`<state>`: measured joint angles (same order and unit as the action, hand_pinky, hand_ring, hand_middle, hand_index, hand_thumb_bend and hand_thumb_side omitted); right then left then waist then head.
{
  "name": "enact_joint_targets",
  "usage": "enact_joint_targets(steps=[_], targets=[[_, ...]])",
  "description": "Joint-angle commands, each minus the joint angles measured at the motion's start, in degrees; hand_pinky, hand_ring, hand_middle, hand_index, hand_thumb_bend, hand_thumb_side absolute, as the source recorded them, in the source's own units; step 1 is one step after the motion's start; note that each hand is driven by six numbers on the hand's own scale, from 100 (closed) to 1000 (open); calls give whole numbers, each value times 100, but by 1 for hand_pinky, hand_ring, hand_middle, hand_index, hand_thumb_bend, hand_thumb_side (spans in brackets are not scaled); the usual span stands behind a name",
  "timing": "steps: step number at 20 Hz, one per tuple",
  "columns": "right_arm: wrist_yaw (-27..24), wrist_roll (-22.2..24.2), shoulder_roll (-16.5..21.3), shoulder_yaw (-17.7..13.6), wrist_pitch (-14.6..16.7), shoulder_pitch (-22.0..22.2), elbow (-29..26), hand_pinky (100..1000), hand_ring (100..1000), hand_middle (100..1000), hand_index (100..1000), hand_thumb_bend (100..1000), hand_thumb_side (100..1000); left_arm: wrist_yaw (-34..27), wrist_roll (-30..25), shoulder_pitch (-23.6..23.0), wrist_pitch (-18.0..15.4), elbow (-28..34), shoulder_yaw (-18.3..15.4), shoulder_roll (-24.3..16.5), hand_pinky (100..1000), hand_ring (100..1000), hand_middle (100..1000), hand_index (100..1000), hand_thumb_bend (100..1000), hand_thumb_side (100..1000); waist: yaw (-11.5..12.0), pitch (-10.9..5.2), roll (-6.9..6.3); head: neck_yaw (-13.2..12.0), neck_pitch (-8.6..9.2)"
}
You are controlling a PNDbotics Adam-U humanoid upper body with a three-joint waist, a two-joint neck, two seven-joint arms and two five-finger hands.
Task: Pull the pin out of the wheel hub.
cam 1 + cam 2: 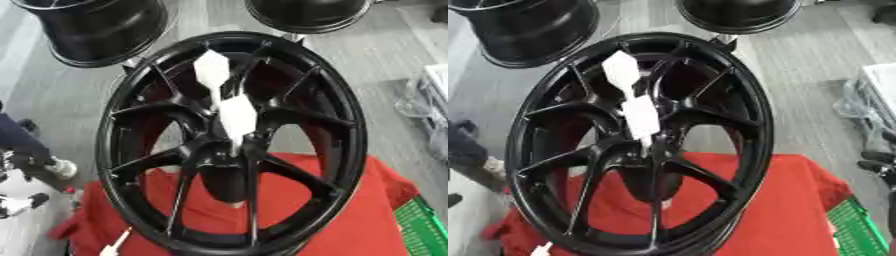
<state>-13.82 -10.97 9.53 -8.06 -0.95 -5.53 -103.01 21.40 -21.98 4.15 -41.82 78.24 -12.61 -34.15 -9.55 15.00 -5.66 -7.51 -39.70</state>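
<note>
The wheel (131, 100) is lying flat on red cloth (350, 220), a white pin (238, 117) sticking from its hub. Grey floor (61, 95) is lying open beside its rim. I cannot tell how the fingers are standing.

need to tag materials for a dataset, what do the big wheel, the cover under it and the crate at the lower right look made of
Wheel: probably painted or coated metal, going by its glossy black spokes and their highlights.
Cover: red cloth, matte, draped with soft folds at the edges.
Crate: likely moulded plastic, judging by its green lattice wall.
</note>
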Motion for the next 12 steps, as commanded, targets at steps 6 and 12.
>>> enact_joint_targets(steps=[6, 12], targets=[[10, 57, -63, 60, -24, -53, -45, 552, 571, 771, 835, 100, 962, -2585, -1943, -21, 2521, 2120, -843, 1927, 618, 491, 676, 818, 237, 870, 72, -70, 111, 27, 23], [6, 79, -100, 84, -36, -32, -33, 552, 572, 770, 835, 100, 962, -2697, -2045, 196, 3912, 2674, -979, 2656, 619, 493, 665, 815, 249, 877, 119, -82, 159, 66, 42]])
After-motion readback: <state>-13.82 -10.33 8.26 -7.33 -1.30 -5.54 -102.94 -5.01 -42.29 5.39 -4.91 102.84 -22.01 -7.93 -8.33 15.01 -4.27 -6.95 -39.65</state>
